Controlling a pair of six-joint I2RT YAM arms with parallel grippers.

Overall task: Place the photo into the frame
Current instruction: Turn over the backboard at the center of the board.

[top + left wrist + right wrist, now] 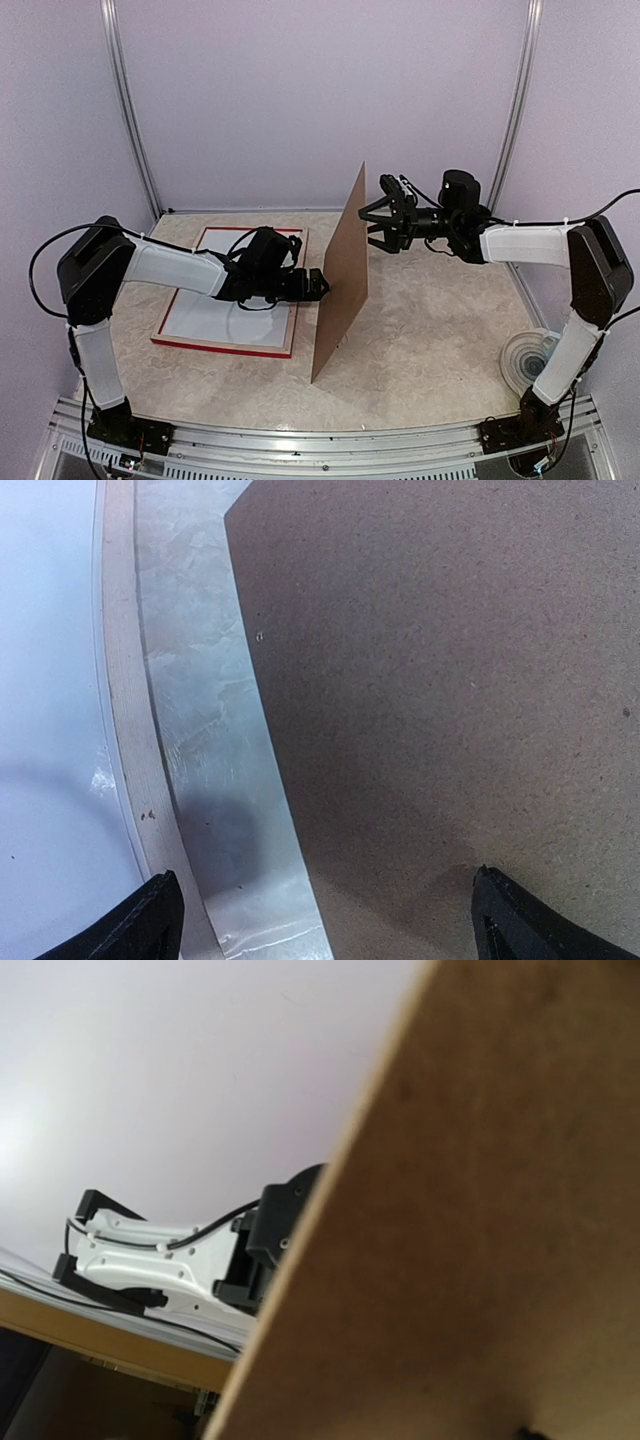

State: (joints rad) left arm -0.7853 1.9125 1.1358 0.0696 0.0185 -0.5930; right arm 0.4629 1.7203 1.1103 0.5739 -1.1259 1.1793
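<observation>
The red frame (pixel 215 346) lies flat on the table at the left, filled by a plain white sheet (pixel 215 315); its pale edge (pixel 125 730) runs down the left wrist view. The photo, a brown hardboard panel (pixel 345 270), stands on edge in the middle, between the two arms. My left gripper (pixel 318 285) is low against the panel's left face (pixel 430 680), open, with one fingertip (pixel 140 925) over the frame edge. My right gripper (pixel 378 222) hangs open beside the panel's upper right edge (pixel 480 1240), holding nothing.
A clear round roll (pixel 530 362) lies by the right arm's base. Lilac walls with metal posts close in the back and sides. Marbled tabletop (pixel 430 330) stretches between the panel and the right arm. In the right wrist view, the left arm (pixel 150 1260) shows past the panel's edge.
</observation>
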